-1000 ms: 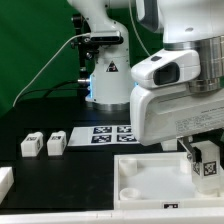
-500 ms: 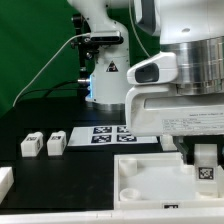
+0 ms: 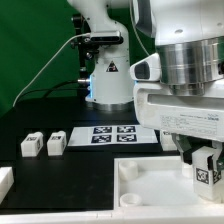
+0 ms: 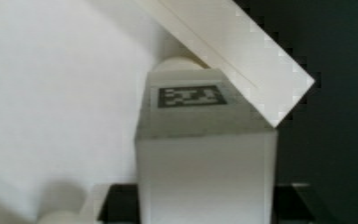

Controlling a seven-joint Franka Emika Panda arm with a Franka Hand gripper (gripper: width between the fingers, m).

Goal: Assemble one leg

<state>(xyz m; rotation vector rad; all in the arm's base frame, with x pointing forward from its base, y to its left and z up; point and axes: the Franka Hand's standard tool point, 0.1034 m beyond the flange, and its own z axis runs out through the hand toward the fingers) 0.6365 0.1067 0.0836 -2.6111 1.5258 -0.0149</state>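
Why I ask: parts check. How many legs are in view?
3. Two legs sit together on the table, exterior view's left; one is in the gripper by the tray. A cropped white piece at left may be another.

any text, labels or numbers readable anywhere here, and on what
No words or numbers can be read anywhere.
leg: a black-and-white square marker, pattern only, no letters.
marker board: square markers, patterns only.
two small blocks: markers too small to make out.
arm base: a dark sign, too blurred to read.
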